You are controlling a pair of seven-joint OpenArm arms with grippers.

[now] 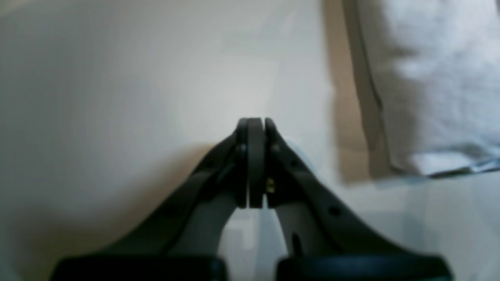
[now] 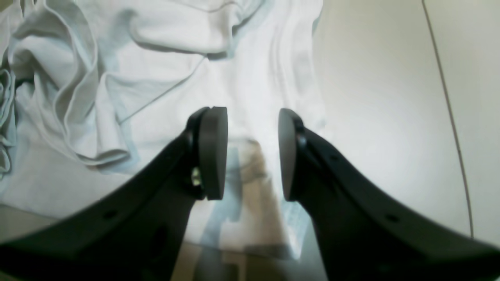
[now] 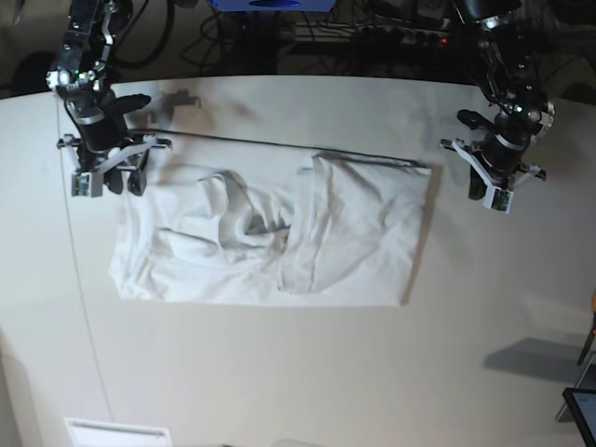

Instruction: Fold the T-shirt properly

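Right gripper [image 2: 252,152] held part-open, nothing gripped, poised over corner of T-shirt [image 3: 270,233] at upper left of base view (likely lined up for pinch). Left gripper [image 1: 256,162] closed empty, parked off shirt's upper-right edge. Shirt spread mid-table [image 3: 279,372], centre bunched.
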